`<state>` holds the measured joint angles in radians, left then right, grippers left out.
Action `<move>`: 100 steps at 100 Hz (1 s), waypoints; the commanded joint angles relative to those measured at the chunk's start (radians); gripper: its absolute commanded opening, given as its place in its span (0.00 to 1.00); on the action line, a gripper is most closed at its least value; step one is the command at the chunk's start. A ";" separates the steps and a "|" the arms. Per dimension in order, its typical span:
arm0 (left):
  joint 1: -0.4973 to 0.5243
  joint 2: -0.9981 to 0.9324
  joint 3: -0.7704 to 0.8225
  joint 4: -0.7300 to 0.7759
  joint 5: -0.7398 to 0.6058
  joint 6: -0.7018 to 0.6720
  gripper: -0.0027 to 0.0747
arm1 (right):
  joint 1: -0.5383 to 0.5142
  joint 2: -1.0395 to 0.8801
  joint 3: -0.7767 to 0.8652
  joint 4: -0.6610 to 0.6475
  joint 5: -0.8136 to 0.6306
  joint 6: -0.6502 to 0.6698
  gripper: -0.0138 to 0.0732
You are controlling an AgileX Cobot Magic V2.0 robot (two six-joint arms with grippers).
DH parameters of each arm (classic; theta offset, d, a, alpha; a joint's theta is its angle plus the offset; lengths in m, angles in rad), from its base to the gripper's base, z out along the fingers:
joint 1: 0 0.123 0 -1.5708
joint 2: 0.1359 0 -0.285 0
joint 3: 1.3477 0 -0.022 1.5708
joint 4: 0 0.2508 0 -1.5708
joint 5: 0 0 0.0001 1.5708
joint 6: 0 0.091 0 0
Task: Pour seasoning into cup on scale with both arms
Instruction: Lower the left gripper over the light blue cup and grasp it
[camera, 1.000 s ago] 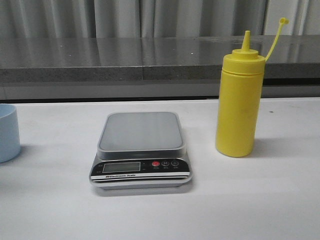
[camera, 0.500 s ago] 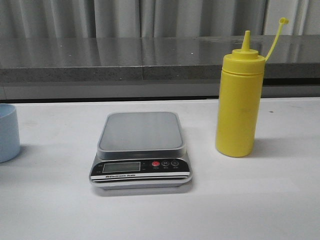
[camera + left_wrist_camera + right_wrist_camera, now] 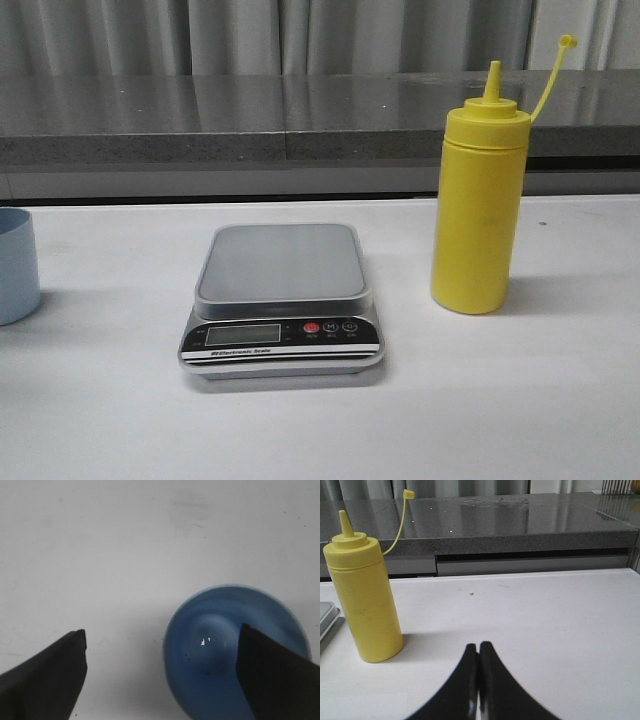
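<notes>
Above the cup [image 3: 235, 655] the left pincer [image 3: 162, 675] hangs spread; the right pincer [image 3: 478, 680] is pressed together.

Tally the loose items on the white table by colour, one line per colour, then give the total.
Yellow: 1, the squeeze bottle
Pale blue: 1, the cup
Silver-grey and black: 1, the kitchen scale
Total: 3
</notes>
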<state>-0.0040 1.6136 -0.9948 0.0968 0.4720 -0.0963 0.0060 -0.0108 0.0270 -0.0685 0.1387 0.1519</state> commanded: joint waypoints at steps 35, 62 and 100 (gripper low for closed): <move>-0.005 0.041 -0.033 -0.016 -0.088 -0.006 0.77 | -0.007 -0.019 -0.021 -0.006 -0.080 -0.011 0.08; -0.005 0.041 -0.033 -0.058 -0.086 -0.006 0.31 | -0.007 -0.019 -0.021 -0.006 -0.080 -0.011 0.08; -0.005 0.039 -0.068 -0.097 -0.021 -0.006 0.01 | -0.007 -0.019 -0.021 -0.006 -0.080 -0.011 0.08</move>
<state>-0.0040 1.6898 -1.0118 0.0200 0.4480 -0.0963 0.0060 -0.0108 0.0270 -0.0685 0.1387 0.1519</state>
